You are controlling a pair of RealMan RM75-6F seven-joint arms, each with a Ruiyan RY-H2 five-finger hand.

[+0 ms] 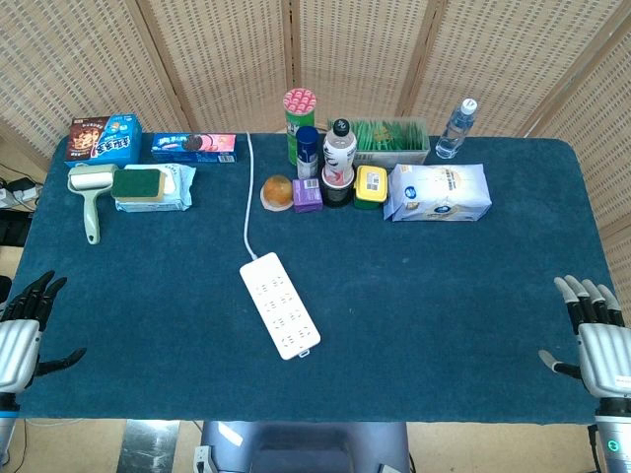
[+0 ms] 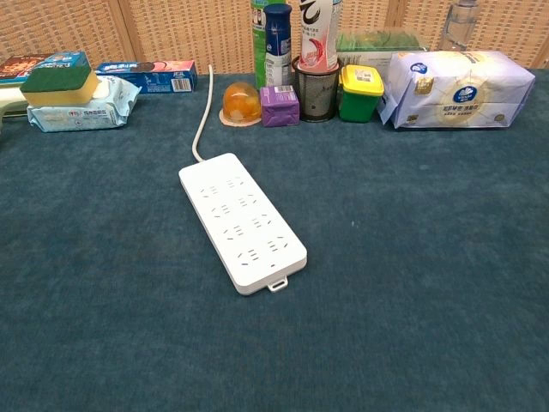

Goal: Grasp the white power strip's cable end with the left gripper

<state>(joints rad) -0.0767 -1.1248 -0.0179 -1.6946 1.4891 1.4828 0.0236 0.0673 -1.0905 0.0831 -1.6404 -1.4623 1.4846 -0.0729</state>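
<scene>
A white power strip lies flat near the middle of the blue table, angled with its cable end toward the back left. Its white cable runs from that end straight to the table's back edge. My left hand hovers at the table's front left corner, fingers spread, holding nothing, far from the strip. My right hand sits at the front right corner, also spread and empty. Neither hand shows in the chest view.
Along the back stand a cookie box, an Oreo pack, a lint roller, a sponge on wipes, several bottles and cans, a tissue pack and a water bottle.
</scene>
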